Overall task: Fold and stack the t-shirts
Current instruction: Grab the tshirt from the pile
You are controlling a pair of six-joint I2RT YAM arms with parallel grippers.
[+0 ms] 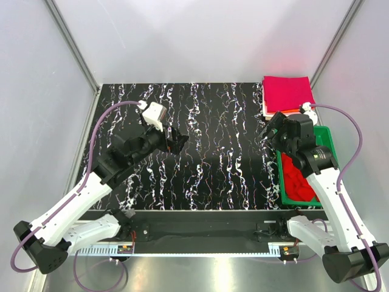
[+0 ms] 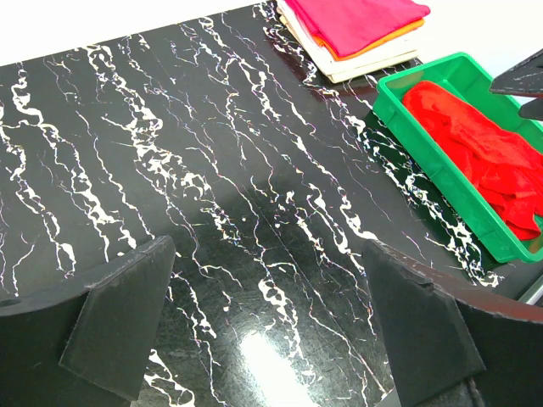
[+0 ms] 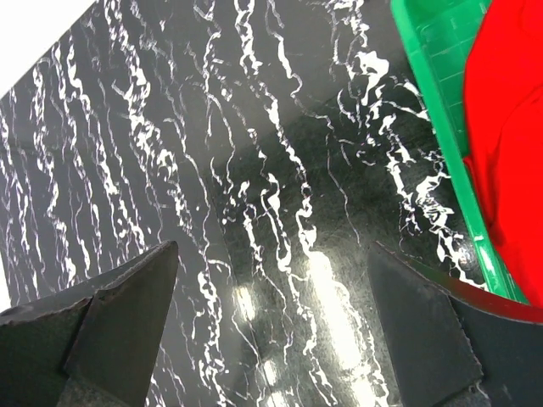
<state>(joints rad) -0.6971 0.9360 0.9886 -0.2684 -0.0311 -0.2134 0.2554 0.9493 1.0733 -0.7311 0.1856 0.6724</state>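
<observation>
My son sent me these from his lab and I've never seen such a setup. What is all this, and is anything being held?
Two white robot arms are bolted at the near edge of a black marbled table. One picture looks down from above; the other two come from cameras on each wrist. The left tool and the right tool both stand open above the table, holding nothing. At the right, a green tray holds a crumpled red t-shirt. Behind it lies a stack of folded t-shirts, magenta on top.
</observation>
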